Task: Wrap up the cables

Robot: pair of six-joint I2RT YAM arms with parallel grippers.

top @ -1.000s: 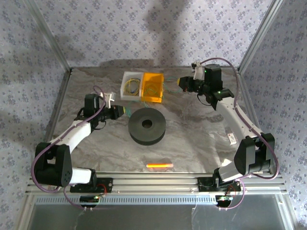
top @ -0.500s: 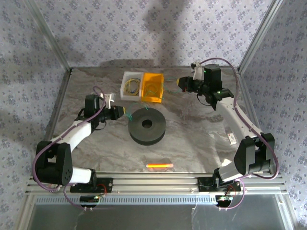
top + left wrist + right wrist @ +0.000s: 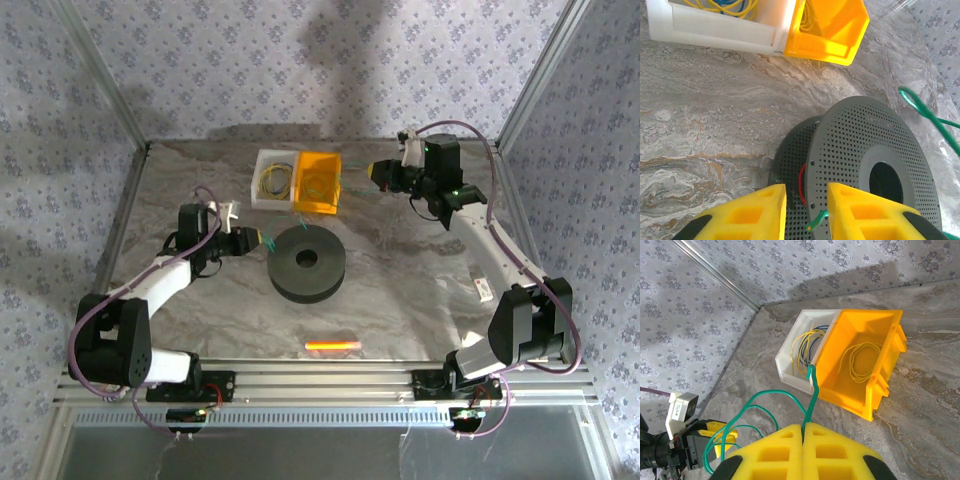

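While right pincer [image 3: 802, 429] clamps thin kinked green cable [image 3: 814, 387] | left pincer [image 3: 806, 202] parted

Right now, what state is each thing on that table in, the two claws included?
green wire: slack, looping through the air.
left gripper: partly open, the green wire's end in the gap.
right gripper: shut on the green wire.
black spool: lying flat, a red strand between its flanges.
white bin: open-topped, holding loose yellow and blue wires.
yellow bin: open-topped, holding a yellow coil.
orange rod: lying flat near the arms' bases.
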